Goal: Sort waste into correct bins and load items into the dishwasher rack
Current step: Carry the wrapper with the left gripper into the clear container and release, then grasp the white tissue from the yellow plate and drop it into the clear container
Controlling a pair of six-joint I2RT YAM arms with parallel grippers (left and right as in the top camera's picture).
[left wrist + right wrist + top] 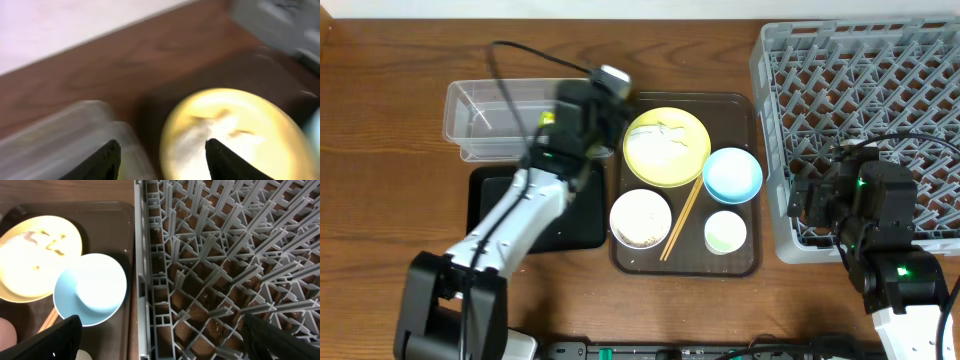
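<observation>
A yellow plate, with a crumpled white tissue on it, lies at the back left of a brown tray. A blue bowl sits just beside its right rim. In front sit a white bowl and a pale cup, with chopsticks slanting between them. The left gripper, blurred, hangs where the clear tub meets the brown tray's left edge, its fingers apart with nothing between them. A black tray lies just in front of the tub. The right gripper hovers over the front left edge of the grey rack, fingers spread wide and holding nothing. The rack stands just right of the brown tray. Bare wood shows behind the tub and the brown tray.
</observation>
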